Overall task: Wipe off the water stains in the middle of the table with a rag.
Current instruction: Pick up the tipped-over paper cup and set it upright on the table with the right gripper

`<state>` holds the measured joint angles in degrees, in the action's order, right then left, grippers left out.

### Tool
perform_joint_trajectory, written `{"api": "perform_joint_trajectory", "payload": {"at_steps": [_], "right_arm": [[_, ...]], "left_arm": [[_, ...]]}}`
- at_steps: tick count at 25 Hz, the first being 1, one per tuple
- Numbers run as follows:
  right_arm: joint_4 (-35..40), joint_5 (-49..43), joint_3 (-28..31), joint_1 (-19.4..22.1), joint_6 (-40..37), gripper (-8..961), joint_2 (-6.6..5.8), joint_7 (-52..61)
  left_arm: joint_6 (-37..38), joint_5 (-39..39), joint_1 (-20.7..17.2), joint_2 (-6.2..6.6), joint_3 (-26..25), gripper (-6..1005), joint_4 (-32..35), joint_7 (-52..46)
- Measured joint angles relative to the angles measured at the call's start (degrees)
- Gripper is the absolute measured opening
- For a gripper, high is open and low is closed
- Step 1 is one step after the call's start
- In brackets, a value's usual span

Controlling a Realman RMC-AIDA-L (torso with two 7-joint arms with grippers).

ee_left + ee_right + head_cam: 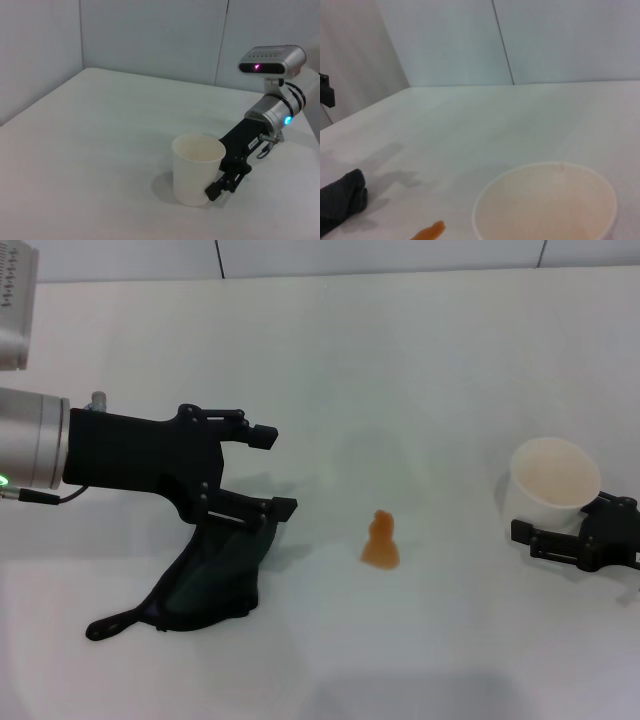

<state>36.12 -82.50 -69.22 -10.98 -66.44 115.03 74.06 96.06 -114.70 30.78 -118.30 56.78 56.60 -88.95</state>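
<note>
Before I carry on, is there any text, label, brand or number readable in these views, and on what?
No text can be read.
A small pale label on the black right gripper arm housing, seen in the left wrist view: too small to read.
The white paper cup, dark green-black rag and white table: no markings visible.

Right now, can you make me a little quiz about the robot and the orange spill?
1. True or false: the rag already covers the water stains.
2. Which gripper is at the cup? A) left gripper B) right gripper
3. Fill in: the stain on the table lies between the rag and the ____.

Key: 1 false, they lie apart. 2 B, its fingers sit by the cup's base. 3 cup.
</note>
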Motion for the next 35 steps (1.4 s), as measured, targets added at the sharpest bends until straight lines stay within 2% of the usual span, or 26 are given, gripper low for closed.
{"api": "perform_joint_trajectory", "payload": {"at_steps": [6, 35], "right_arm": [[1.7, -0.3, 0.0, 1.3, -0.4, 875, 0.03, 0.1], [3.5, -1.2, -0.4, 1.6, 0.5, 876, -0.04, -0.3]], "left_arm": [[0.0, 0.0, 0.0, 0.00, 0.0, 889, 0.0, 0.0], [0.0, 0.3, 0.4, 0.09, -0.1, 889, 0.0, 0.4]]}}
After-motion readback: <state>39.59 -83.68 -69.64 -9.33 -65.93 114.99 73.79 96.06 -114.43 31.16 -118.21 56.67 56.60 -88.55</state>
